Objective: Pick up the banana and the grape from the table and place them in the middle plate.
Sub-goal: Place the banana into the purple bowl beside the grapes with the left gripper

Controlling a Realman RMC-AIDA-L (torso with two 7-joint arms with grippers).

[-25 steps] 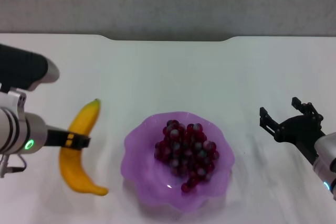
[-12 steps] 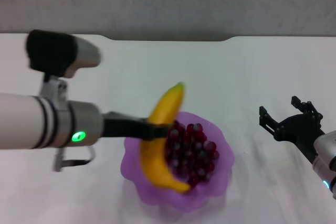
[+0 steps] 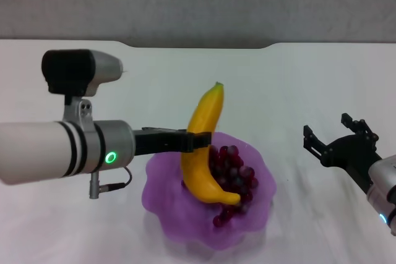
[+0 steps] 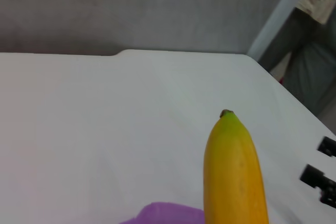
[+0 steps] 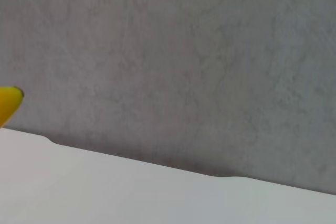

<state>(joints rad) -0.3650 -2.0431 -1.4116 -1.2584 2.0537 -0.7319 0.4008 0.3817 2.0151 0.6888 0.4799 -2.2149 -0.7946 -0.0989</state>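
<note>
Left pincer (image 3: 197,142) grips glossy yellow banana (image 3: 204,146) over purple plate (image 3: 162,214).

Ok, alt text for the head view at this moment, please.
The left gripper holds the banana by its middle, tilted, over the middle plate, where the grape bunch already lies. The right gripper sits open and empty over the white table, to the plate's right.

A robot test bench in a lab: a plain white table (image 3: 185,78) set against a bare grey wall (image 5: 184,51), carrying only glossy prop fruit and one purple dish (image 3: 164,205), with two robot arms reaching in over it.
</note>
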